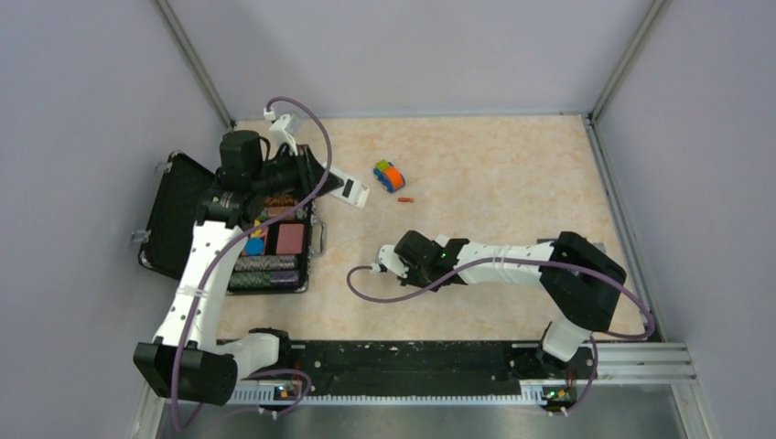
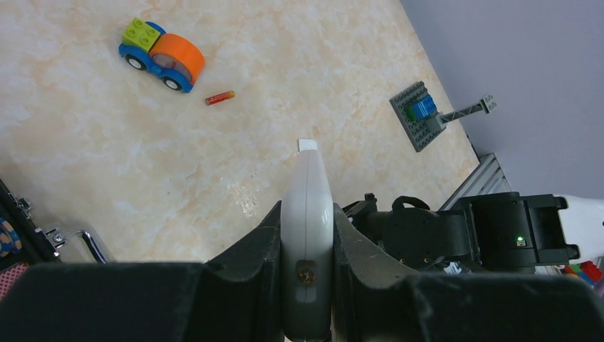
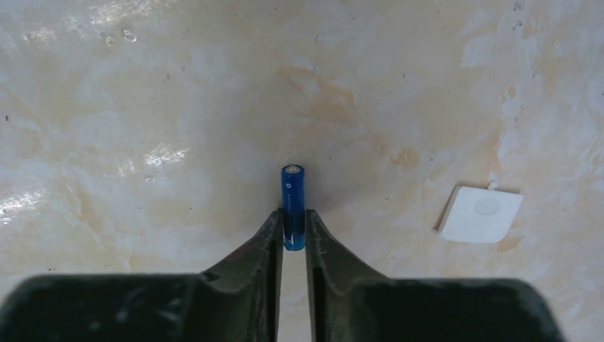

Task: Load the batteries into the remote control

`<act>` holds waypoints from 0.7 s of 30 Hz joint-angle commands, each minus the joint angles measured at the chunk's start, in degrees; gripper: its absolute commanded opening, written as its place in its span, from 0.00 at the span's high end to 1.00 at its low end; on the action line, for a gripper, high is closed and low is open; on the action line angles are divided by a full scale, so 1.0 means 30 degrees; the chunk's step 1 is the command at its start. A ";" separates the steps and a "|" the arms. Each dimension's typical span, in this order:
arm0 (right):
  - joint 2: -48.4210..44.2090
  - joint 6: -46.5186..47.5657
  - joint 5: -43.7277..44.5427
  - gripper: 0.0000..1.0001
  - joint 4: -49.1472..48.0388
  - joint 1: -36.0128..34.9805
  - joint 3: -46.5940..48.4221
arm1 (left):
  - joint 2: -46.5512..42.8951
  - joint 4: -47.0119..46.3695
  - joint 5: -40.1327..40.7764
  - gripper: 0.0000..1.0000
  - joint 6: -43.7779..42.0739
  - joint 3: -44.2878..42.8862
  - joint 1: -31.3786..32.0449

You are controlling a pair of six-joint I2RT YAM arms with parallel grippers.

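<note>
Left gripper (image 2: 306,221) is clamped on the small flat white remote control (image 2: 307,178), which it holds edge-on above the far left part of the worktop (image 2: 107,157). Right gripper (image 3: 293,219) is narrow and is opening around one end of the thin blue cylindrical battery (image 3: 293,187) on mid-worktop.

Risks:
- Too shallow a pinch may let the battery pivot or drop at insertion.
- The thin orange-red battery (image 2: 220,97) lies loose near the far edge, beside the orange, blue and green toy car (image 2: 162,53). A nudge could roll it.

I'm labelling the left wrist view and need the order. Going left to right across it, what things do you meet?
Toy car → orange-red battery → remote control → grey baseplate with blue brick.
</note>
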State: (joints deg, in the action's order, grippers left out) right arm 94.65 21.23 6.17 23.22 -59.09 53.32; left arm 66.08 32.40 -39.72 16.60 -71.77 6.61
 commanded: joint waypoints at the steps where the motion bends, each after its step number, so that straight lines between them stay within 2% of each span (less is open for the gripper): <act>1: 0.0877 0.0040 0.0552 0.80 0.0257 -0.0168 0.1030 | 0.0117 -0.1594 -0.0603 1.00 0.0138 -0.0231 -0.0233; 5: 0.0360 -0.1021 0.1175 0.59 0.0460 -0.0141 0.1464 | 0.0219 -0.1653 -0.0520 1.00 0.0320 -0.0306 -0.0343; 10: -0.1901 -0.3673 0.0733 0.49 0.0480 0.0372 0.2141 | 0.0270 -0.1392 0.0216 1.00 0.1201 -0.0410 -0.0417; 13: -0.2971 -0.6520 0.1012 0.48 0.0284 0.0803 0.2461 | 0.0003 -0.1309 0.1206 1.00 0.1888 -0.0318 -0.0417; 17: -0.3352 -1.2207 0.1844 0.50 0.1520 0.2038 0.3381 | -0.0343 -0.1016 0.3720 1.00 0.3230 -0.0131 -0.0446; 18: -0.3310 -1.4084 0.2088 0.52 0.2037 0.2420 0.3672 | -0.0377 -0.0899 0.4229 1.00 0.3703 -0.0090 -0.0446; 20: -0.3066 -1.9795 0.3624 0.62 0.4494 0.3636 0.4678 | -0.0363 -0.0723 0.4570 1.00 0.4345 0.0036 -0.0446; 21: -0.3073 -2.2741 0.3054 0.65 0.5503 0.4403 0.4830 | -0.0391 -0.0675 0.4636 1.00 0.4556 0.0154 -0.0446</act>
State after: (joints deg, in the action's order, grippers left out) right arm 86.06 -14.00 11.16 28.53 -52.25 63.29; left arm 66.81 31.42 -30.46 25.45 -71.75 5.65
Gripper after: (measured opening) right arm 0.406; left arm 0.264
